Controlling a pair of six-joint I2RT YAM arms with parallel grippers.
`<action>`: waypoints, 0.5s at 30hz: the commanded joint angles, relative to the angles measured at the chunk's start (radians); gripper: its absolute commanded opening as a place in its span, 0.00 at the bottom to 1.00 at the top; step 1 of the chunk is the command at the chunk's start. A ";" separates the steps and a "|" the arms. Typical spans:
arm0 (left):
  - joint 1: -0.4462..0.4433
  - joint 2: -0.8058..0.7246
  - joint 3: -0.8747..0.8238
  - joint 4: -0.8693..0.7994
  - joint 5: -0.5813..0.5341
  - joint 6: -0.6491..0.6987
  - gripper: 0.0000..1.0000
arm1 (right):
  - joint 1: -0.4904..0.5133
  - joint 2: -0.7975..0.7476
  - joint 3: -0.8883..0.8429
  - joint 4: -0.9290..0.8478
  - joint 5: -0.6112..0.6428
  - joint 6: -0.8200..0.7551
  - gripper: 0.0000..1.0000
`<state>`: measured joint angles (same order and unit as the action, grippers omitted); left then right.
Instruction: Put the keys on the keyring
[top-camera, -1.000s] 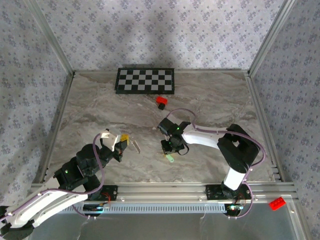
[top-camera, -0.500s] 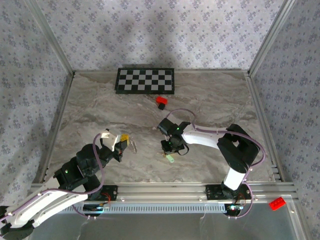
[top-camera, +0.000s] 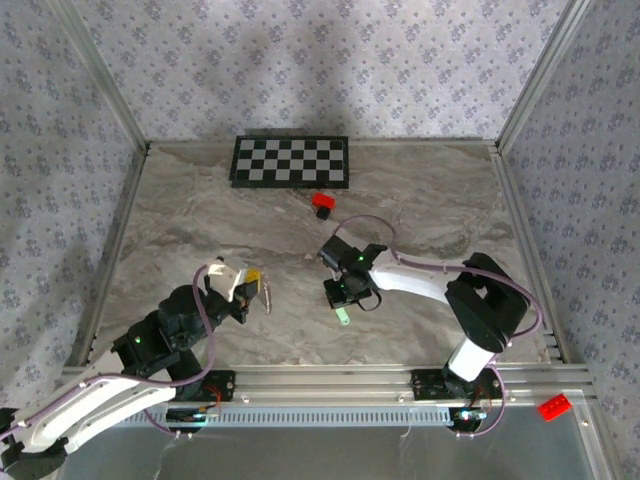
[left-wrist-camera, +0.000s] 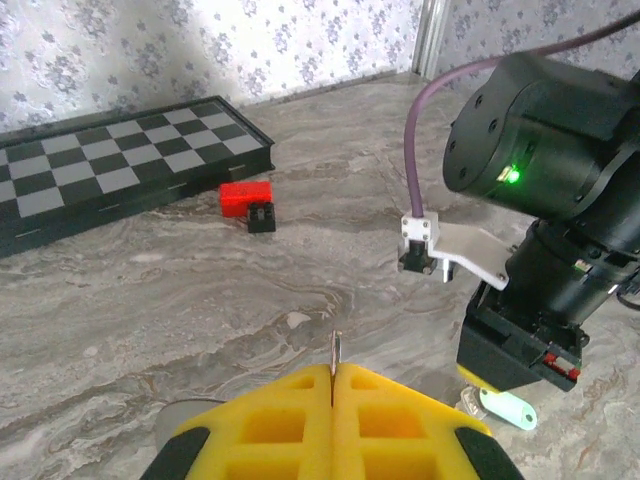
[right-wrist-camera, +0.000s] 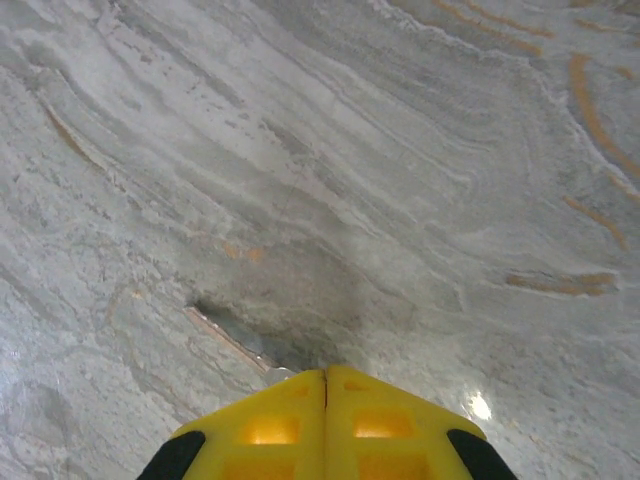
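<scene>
My left gripper (top-camera: 250, 282) is shut on the keyring (top-camera: 266, 291), a thin silvery piece that sticks out to its right. In the left wrist view the keyring (left-wrist-camera: 334, 350) pokes up edge-on from between the closed yellow fingertips (left-wrist-camera: 300, 400). Across from it, my right gripper (top-camera: 340, 297) points down at the table, shut on the key. The key's mint-green head (top-camera: 342, 317) shows just below it, and under the right arm's black gripper as the green head (left-wrist-camera: 505, 408). In the right wrist view the key's silver blade (right-wrist-camera: 228, 334) runs out left of the closed yellow fingertips (right-wrist-camera: 290, 400).
A red block (top-camera: 322, 203) with a small black piece (left-wrist-camera: 262, 216) lies behind the grippers. A folded chessboard (top-camera: 291, 160) sits at the back of the marble table (top-camera: 430, 200). Aluminium rails edge the table; a second red brick (top-camera: 555, 406) lies beyond the front rail.
My left gripper has barely moved with the keyring, leaving the gap to the right gripper about the same. The right gripper and key have barely moved.
</scene>
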<state>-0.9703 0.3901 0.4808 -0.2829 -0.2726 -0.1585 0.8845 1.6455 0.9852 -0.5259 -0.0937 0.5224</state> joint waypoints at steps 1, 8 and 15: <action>0.001 0.012 0.029 0.073 0.043 0.011 0.00 | 0.017 -0.086 -0.040 0.023 0.034 -0.040 0.02; 0.001 0.044 0.061 0.089 0.134 0.025 0.00 | 0.039 -0.304 -0.147 0.169 0.056 -0.149 0.00; -0.005 0.039 0.079 0.110 0.255 0.040 0.00 | 0.072 -0.628 -0.308 0.403 -0.022 -0.315 0.00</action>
<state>-0.9707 0.4389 0.4950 -0.2466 -0.0990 -0.1387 0.9501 1.1122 0.7261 -0.2535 -0.0727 0.3065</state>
